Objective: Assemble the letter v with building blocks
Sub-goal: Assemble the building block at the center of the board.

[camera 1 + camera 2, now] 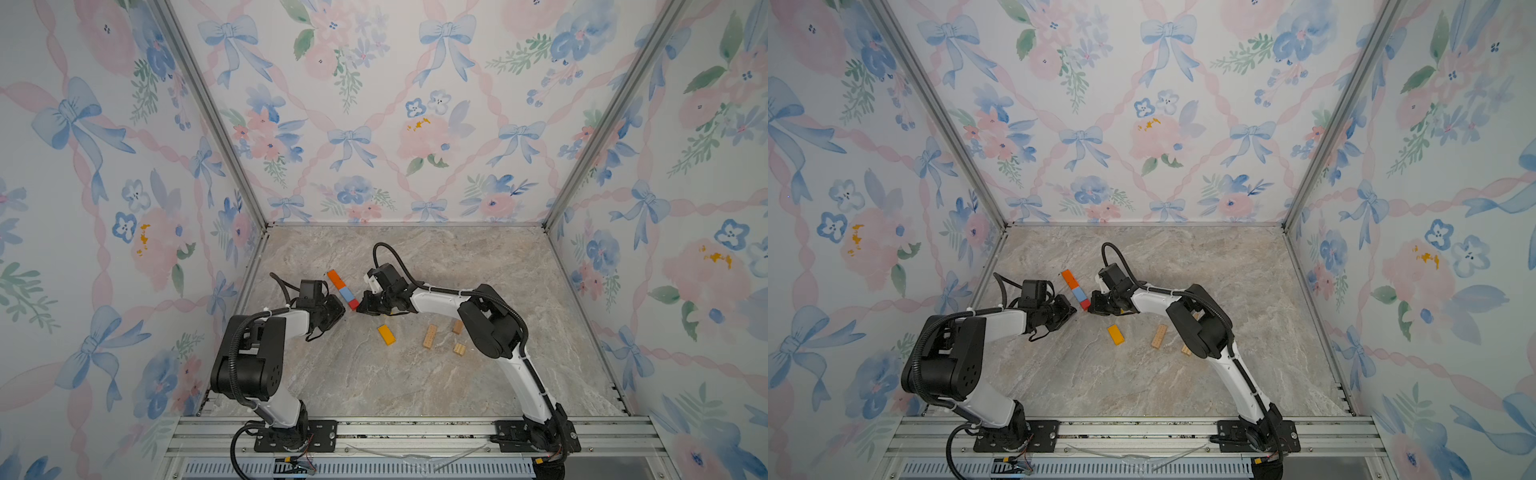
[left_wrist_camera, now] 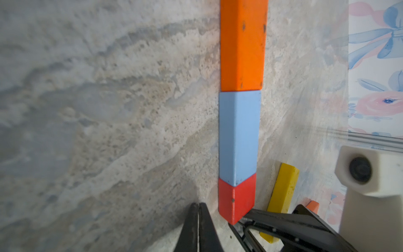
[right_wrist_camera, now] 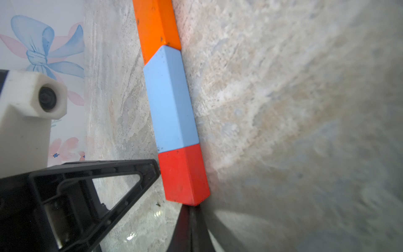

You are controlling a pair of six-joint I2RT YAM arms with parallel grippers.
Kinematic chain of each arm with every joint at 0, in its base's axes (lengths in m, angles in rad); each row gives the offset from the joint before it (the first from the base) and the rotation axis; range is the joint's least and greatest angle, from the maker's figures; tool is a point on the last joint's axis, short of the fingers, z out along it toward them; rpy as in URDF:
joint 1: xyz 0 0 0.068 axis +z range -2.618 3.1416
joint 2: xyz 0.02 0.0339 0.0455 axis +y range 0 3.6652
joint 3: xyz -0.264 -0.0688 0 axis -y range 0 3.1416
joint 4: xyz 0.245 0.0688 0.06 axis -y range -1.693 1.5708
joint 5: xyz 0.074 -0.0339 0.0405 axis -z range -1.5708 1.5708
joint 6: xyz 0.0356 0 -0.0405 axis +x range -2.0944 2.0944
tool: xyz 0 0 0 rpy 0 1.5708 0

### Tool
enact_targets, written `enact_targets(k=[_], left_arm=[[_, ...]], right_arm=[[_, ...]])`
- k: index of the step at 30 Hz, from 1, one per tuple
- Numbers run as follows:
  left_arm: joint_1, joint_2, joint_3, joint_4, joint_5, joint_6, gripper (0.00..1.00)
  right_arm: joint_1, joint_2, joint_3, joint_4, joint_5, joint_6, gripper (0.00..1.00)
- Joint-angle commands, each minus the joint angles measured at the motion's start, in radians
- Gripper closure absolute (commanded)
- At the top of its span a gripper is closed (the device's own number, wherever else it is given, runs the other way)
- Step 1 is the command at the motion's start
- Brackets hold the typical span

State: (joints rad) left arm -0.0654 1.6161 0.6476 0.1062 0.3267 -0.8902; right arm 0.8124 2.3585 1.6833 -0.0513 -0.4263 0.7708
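Three building blocks lie end to end in a slanted row on the table: orange (image 1: 333,277) (image 1: 1068,277), light blue (image 1: 345,294) (image 1: 1079,294) and red (image 1: 353,304) (image 1: 1085,304). My left gripper (image 1: 343,312) (image 2: 198,205) is shut and empty, its tip on the table beside the red block (image 2: 236,200). My right gripper (image 1: 360,309) (image 3: 192,209) is also shut and empty, its tip at the near end of the red block (image 3: 183,174). The two grippers flank that end from either side. A yellow block (image 2: 283,192) lies under the right gripper.
An orange-yellow block (image 1: 386,334) (image 1: 1115,334) lies nearer the front. Three tan wooden blocks (image 1: 429,336) (image 1: 457,327) (image 1: 459,349) sit to its right, close to the right arm. Patterned walls close the table on three sides.
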Motion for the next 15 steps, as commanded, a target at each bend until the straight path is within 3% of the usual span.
enact_targets(k=[1, 15], left_arm=[[0.011, 0.020, -0.047, -0.143, -0.063, 0.025, 0.91], [0.013, -0.043, -0.045, -0.160, -0.063, 0.016, 0.92]], right_arm=[[-0.013, 0.051, 0.001, -0.081, 0.032, -0.001, 1.00], [-0.013, -0.035, -0.087, -0.082, 0.027, -0.013, 1.00]])
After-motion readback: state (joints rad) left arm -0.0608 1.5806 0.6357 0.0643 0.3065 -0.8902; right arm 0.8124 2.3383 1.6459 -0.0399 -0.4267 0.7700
